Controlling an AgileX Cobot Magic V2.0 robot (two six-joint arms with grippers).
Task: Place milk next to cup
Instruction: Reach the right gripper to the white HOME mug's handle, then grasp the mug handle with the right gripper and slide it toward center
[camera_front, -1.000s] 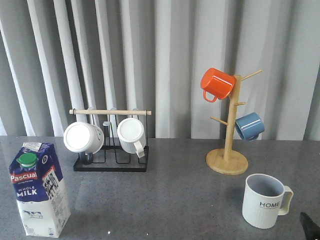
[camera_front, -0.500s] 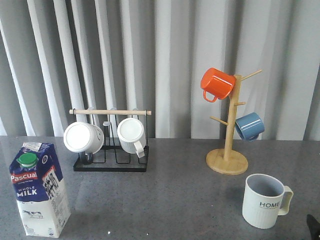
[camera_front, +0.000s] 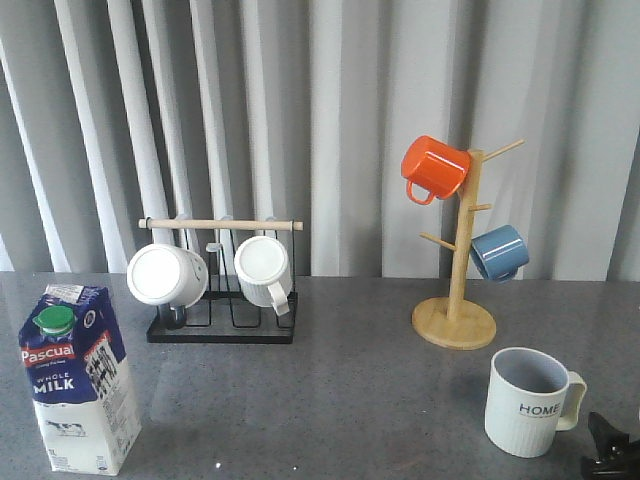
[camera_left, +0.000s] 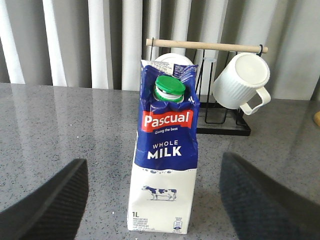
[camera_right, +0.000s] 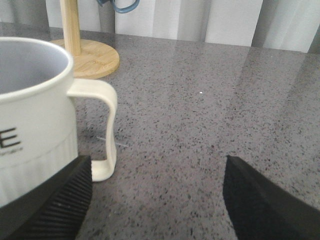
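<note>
The milk, a tall blue-and-white carton with a green cap, stands upright at the table's front left. In the left wrist view the milk is straight ahead of my left gripper, which is open and not touching it. The cup, an off-white ribbed mug marked "HOME", stands at the front right with its handle pointing right. My right gripper sits low at the bottom right corner, just right of the cup. The right wrist view has the cup beside the open right gripper, with nothing between the fingers.
A black wire rack with two white mugs stands at the back left. A wooden mug tree at the back right carries an orange mug and a blue mug. Grey curtains hang behind the table.
More of my right gripper shows at the front view's bottom right corner, a little closer to the cup. The milk and the cup have not moved.
</note>
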